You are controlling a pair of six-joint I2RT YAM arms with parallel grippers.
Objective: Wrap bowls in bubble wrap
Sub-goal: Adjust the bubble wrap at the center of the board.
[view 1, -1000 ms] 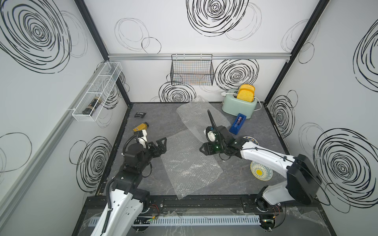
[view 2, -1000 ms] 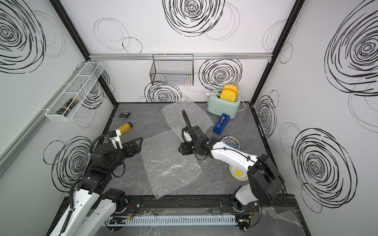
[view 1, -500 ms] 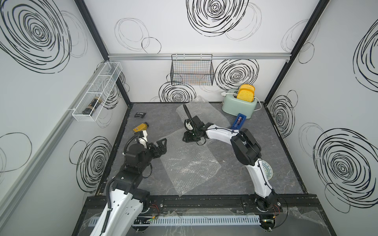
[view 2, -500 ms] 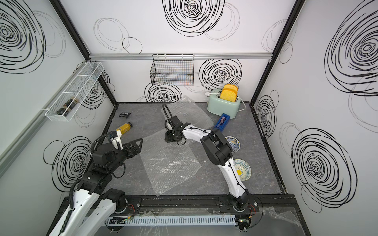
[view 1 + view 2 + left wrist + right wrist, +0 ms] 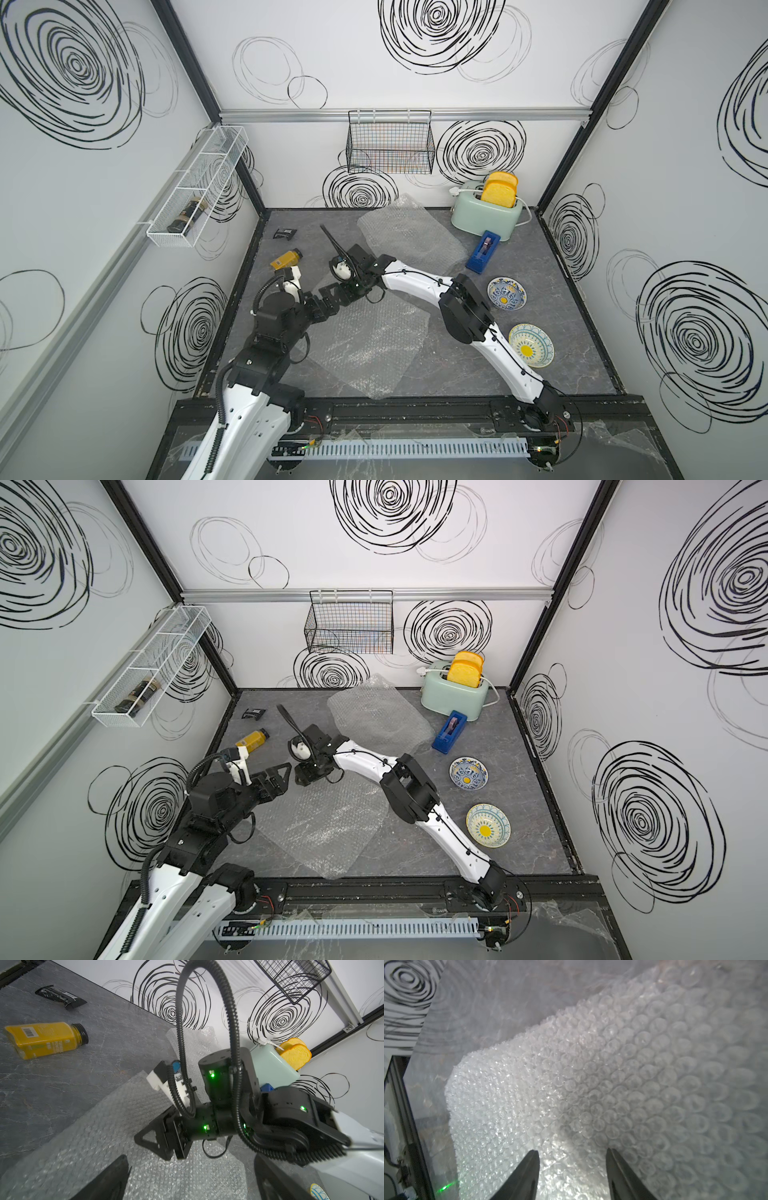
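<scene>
2 bowls bare on bench, right side: blue-patterned bowl [image 5: 506, 293] mid-right, sun-centre bowl [image 5: 531, 345] nearer front edge, the 2 apart. 2 bubble-wrap sheets: near sheet [image 5: 374, 345] centre-front, far sheet [image 5: 409, 237] twd back edge, beside mint toaster [image 5: 486, 210]. Right gripper [image 5: 572, 1151] at near sheet's back-left corner, jaws parted, nothing pinched. Left gripper [image 5: 190, 1157] close alongside, over same corner, jaws wide, empty. Yellow bottle [image 5: 44, 1039] lying near left edge.

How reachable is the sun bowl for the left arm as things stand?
Probably not reachable: the sun bowl lies far off on the right side, and the right arm stretches across between it and the left gripper, open over the wrap.
</scene>
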